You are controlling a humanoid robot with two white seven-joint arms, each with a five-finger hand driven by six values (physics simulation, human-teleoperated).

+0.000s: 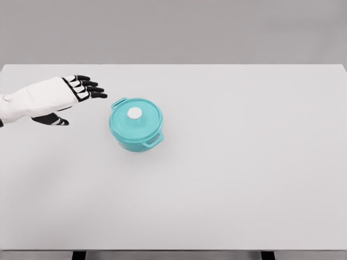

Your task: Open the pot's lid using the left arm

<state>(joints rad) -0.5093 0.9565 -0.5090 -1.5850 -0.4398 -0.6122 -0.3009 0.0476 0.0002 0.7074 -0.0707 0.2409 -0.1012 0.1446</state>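
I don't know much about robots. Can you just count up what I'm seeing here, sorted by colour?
Teal: 2, the pot and its lid
White: 3, the knob on the lid, the table, the left arm's shell
Black and white: 1, the left hand, fingers spread, left of the pot
Total: 6

Left hand (65, 97) extended, fingers spread, thumb hanging below
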